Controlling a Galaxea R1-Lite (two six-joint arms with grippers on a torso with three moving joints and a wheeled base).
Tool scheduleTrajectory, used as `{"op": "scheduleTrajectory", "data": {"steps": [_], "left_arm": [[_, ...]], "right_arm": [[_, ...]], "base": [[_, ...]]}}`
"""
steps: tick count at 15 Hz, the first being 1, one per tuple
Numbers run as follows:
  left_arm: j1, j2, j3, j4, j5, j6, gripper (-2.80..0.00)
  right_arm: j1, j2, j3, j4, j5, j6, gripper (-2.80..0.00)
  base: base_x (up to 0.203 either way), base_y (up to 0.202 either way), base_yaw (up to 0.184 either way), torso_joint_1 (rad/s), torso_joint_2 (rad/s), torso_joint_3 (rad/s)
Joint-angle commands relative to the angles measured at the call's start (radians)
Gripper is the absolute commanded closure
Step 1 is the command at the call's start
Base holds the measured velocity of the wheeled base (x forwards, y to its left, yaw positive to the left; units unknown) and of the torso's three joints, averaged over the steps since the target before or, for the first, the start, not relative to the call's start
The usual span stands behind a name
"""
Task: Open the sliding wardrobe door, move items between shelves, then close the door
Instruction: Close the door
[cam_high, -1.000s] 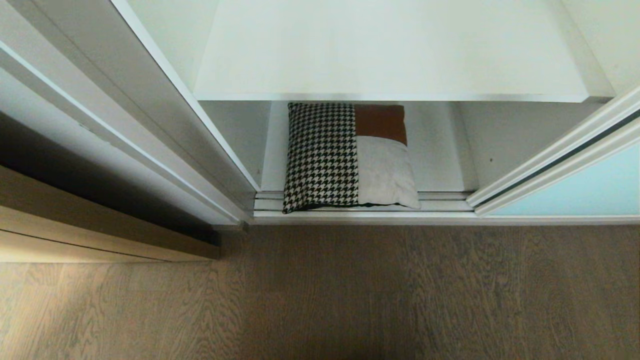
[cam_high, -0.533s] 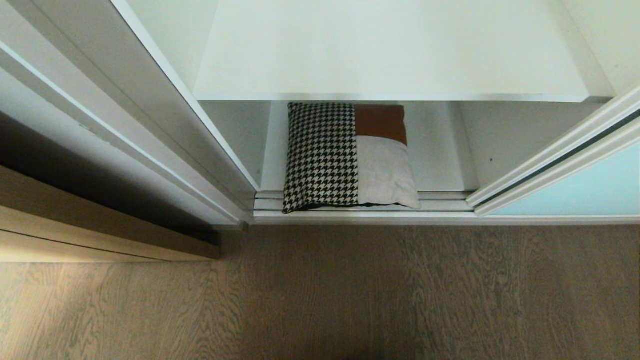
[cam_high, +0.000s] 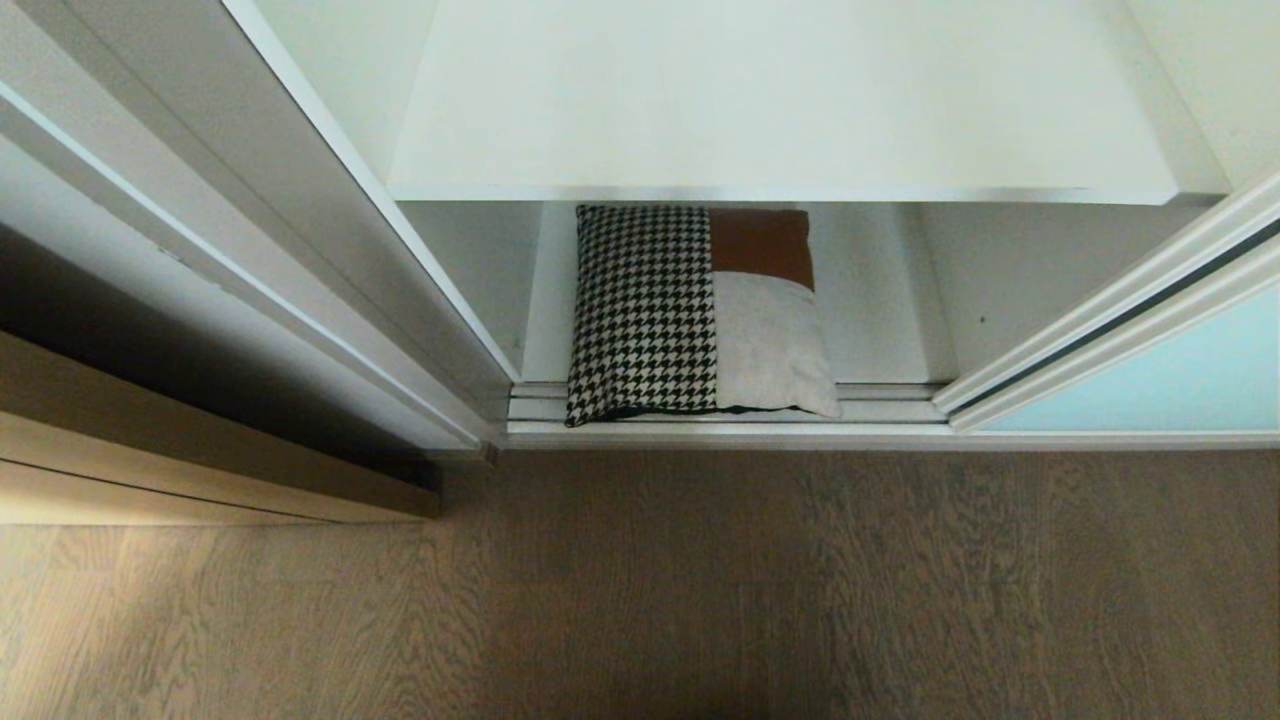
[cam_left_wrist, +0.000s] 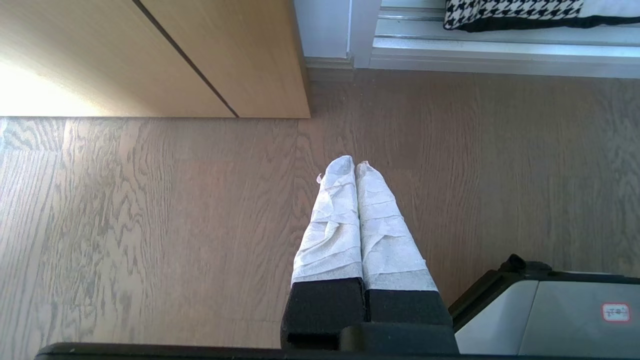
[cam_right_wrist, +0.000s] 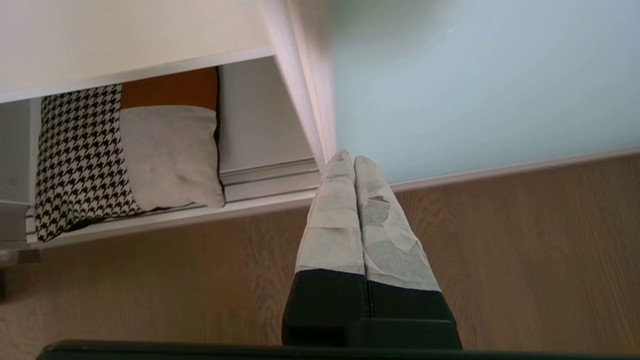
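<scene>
The sliding wardrobe door (cam_high: 1190, 385) of pale blue-green glass stands pushed to the right, leaving the wardrobe open. A square cushion (cam_high: 690, 310), houndstooth beside brown and cream patches, lies on the bottom shelf (cam_high: 870, 320), its front edge over the door track. A white upper shelf (cam_high: 780, 100) above it is bare. Neither arm shows in the head view. My right gripper (cam_right_wrist: 348, 157) is shut and empty, above the floor, with its tips near the door's (cam_right_wrist: 475, 90) left frame edge and the cushion (cam_right_wrist: 125, 155) off to one side. My left gripper (cam_left_wrist: 350, 165) is shut and empty, over the floor.
Grey-brown wood floor (cam_high: 700, 590) runs in front of the wardrobe. A wooden cabinet (cam_high: 150, 450) stands at the left, beside the wardrobe's white side wall (cam_high: 330, 270). Part of my base (cam_left_wrist: 550, 315) shows by the left gripper.
</scene>
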Motion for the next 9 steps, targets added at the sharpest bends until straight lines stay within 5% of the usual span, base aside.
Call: {"op": "scheduleTrajectory", "data": {"steps": [1,9], "left_arm": [[0.0,0.002,0.0,0.001,0.0,0.0,0.0],[0.0,0.002,0.0,0.001,0.0,0.0,0.0]], "right_arm": [[0.0,0.058,0.006,-0.042,0.007,0.004,0.0],[0.048,0.176,-0.067,-0.112,0.001,0.076,0.0]], "base": [[0.0,0.0,0.0,0.0,0.0,0.0],[0.0,0.0,0.0,0.0,0.0,0.0]]}}
